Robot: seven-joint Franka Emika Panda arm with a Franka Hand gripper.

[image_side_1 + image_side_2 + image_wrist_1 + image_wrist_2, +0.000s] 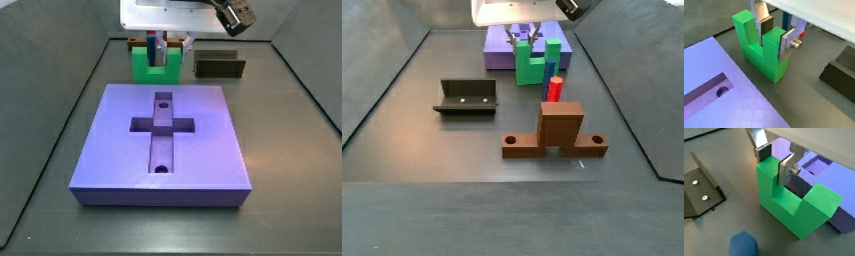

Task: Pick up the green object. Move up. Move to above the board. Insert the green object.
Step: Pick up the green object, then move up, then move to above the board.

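Note:
The green object [761,62] is a bright green U-shaped piece standing upright on the dark floor, just beyond the board's far end [150,62]. My gripper [771,53] straddles one of its prongs. One finger sits in the notch and the other lies flat on the prong's outer face, and both look flush against the prong. The same grip shows in a wrist view [772,173]. The board [120,140] is a large purple-blue slab with a cross-shaped recess and two round holes. It lies right beside the green object [794,213].
A dark olive angle bracket [221,67] stands beside the green object. The fixture [465,97] stands on the floor away from the board. A brown block piece [556,130] stands in front, with a small red piece [553,87] behind it. A blue peg [744,245] is close by.

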